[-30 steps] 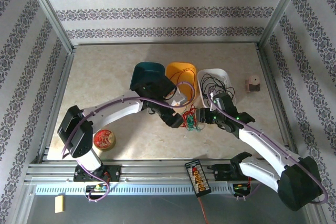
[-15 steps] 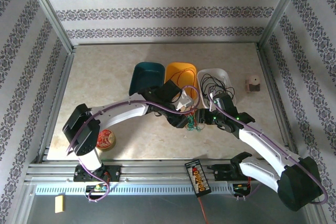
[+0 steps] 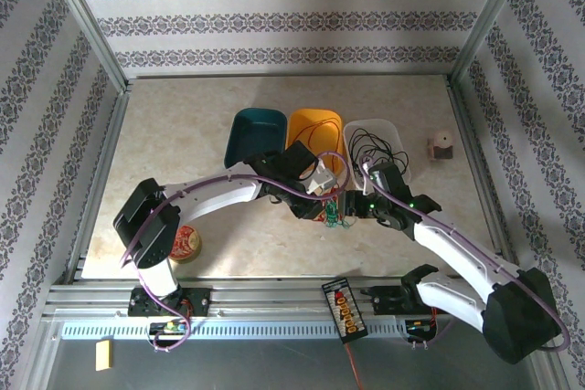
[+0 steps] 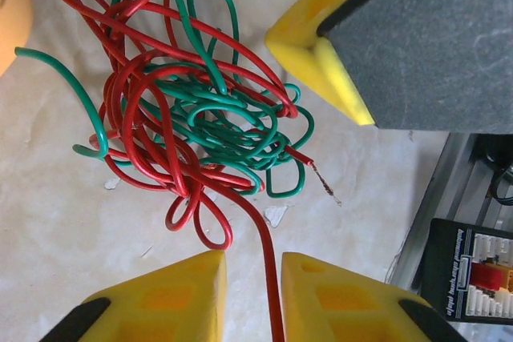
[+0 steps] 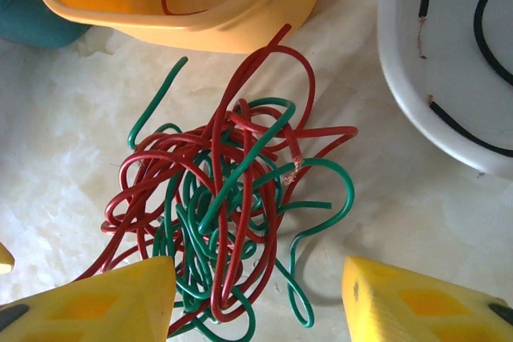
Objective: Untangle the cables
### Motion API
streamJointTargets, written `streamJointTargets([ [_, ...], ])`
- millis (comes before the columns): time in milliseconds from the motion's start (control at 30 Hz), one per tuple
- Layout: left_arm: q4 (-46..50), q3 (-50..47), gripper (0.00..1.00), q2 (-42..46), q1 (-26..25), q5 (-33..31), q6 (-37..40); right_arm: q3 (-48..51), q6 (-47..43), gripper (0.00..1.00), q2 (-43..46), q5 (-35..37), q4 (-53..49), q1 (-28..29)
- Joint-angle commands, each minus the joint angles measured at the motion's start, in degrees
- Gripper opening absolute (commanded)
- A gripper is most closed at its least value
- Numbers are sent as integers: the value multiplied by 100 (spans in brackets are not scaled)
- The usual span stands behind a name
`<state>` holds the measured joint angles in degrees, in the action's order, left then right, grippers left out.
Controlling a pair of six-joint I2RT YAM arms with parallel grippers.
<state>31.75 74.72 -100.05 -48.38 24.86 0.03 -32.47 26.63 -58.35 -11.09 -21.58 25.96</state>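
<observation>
Top view: a tangle of red and green cables (image 3: pixel 334 213) lies on the table (image 3: pixel 183 134) just in front of three bins standing in a row, a teal bin (image 3: pixel 256 127), an orange bin (image 3: pixel 315 127) and a white bin (image 3: pixel 377 131). Black cables (image 3: pixel 370 145) lie coiled inside the white bin. The left gripper (image 3: pixel 320 210) and the right gripper (image 3: pixel 351 206) meet at the tangle from opposite sides, both low over it. A red tin (image 3: pixel 182 242) sits near the left arm's base, and a connector board (image 3: pixel 345 308) lies on the front rail between the two bases. Left wrist view: the left gripper (image 4: pixel 252 290) has its yellow fingers (image 4: pixel 160 298) apart by a narrow gap, and one red strand (image 4: pixel 268 262) runs out of the tangle and through that gap. The gap is wider than the strand, and a firm grip on it cannot be confirmed. The knot of red and green loops lies on the table just ahead of the fingertips, with one finger of the right gripper close beside it on the far side. Right wrist view: the right gripper (image 5: pixel 256 302) stands partly open and holds nothing, with the near part of the tangle lying between its fingers on the table. The tangle lies apart from the orange bin's rim, and a red strand rests inside that bin.
</observation>
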Motion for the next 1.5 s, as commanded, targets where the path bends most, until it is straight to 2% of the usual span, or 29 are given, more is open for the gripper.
streamJointTargets([
  [0,227,65,18,-54,-58,36,75,-131,-139,57,-66,-60,-34,147],
  [133,194,3,0,50,-57,-29,60,-244,-262,57,-298,-68,-59,370],
  [333,-81,-127,0,337,-55,-71,-38,-600,-379,57,-1092,-69,34,598],
  [467,-446,-316,0,808,-51,16,-89,-858,-259,51,-1682,189,-138,569],
  [600,-817,-439,0,1327,51,405,-363,-928,-180,41,-1941,189,-236,440],
  [800,-1403,-471,0,1957,365,860,-831,-894,-167,17,-2062,116,-396,340],
  [867,-1822,-509,0,2133,568,1150,-1155,-871,-192,13,-2080,60,-449,331],
  [1000,-2434,-376,0,2425,900,1462,-1585,-799,-203,12,-2033,26,-522,331],
  [1200,-3121,32,0,2924,1373,1182,-1907,-600,-156,9,-1968,52,-567,263],
  [1333,-4009,293,0,3135,1737,1311,-2478,-450,-123,3,-1934,134,-574,196],
  [1467,-4558,634,0,3172,1826,1401,-2760,-384,-113,0,-1935,81,-584,149],
])
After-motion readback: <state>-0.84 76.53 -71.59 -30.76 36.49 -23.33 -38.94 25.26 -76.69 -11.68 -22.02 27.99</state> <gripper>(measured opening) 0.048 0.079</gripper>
